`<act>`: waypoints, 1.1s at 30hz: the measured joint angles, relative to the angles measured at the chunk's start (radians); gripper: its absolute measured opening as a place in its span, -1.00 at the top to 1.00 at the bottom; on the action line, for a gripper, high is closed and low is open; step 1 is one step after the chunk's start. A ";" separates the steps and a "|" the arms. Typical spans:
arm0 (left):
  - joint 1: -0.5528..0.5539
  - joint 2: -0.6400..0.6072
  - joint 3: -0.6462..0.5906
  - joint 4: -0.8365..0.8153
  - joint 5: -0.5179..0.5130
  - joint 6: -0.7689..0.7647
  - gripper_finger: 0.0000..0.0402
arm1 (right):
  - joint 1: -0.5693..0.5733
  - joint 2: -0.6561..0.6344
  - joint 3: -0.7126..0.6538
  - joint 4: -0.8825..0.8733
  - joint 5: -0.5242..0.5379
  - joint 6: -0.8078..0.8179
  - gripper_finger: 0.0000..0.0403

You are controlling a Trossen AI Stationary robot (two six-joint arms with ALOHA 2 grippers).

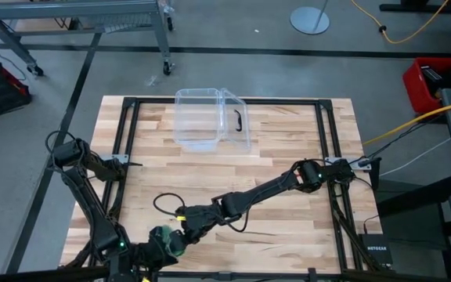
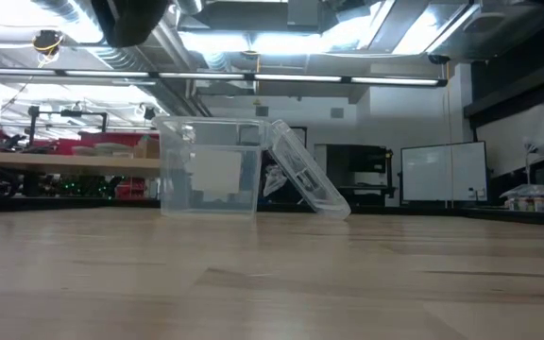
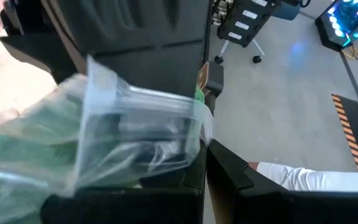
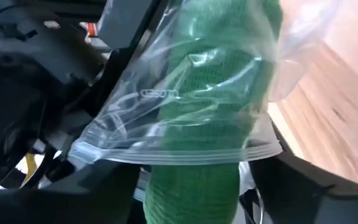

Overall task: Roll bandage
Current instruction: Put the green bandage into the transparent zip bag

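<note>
The green bandage (image 1: 161, 235) is a stubby roll inside a crinkly clear plastic wrapper (image 4: 166, 106), held above the table's near edge, left of centre. In the right wrist view the roll's end (image 4: 194, 183) sticks out of the wrapper's zip mouth. My left gripper (image 1: 153, 249) is shut on the wrapper (image 3: 135, 134) from the near side. My right gripper (image 1: 186, 229) reaches in from the right and is open around the roll's bare end. Neither gripper shows in the low view. My left gripper holds the clear wrapper (image 3: 104, 162) with the green roll inside it. The wrapper itself hides where the fingers meet it. The wrapper is lifted clear of the table. My right gripper has the roll's bare end (image 4: 191, 199), where it comes out of the wrapper's mouth, between its two fingers. It comes level from the table's right. The roll lies along the fingers, clear of the table.
A clear plastic box (image 1: 200, 117) stands at the table's far middle, its lid with a black handle (image 1: 238, 119) leaning against its right side; both also show in the low view (image 2: 211, 170). Bare wood lies between the box and the grippers.
</note>
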 joint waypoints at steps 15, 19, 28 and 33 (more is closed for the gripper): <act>-0.002 -0.020 0.000 0.012 -0.044 0.004 1.00 | -0.003 0.000 0.000 0.077 -0.262 0.076 -0.75; -0.006 -0.049 0.000 0.023 -0.072 0.021 1.00 | -0.003 0.000 0.000 0.163 -0.289 0.140 -0.75; -0.009 -0.063 0.000 0.025 -0.081 0.027 1.00 | -0.006 0.000 0.002 0.184 -0.235 0.217 -0.75; -0.010 -0.063 0.000 0.023 -0.081 -0.009 1.00 | -0.001 0.000 0.002 0.183 -0.242 0.226 -0.76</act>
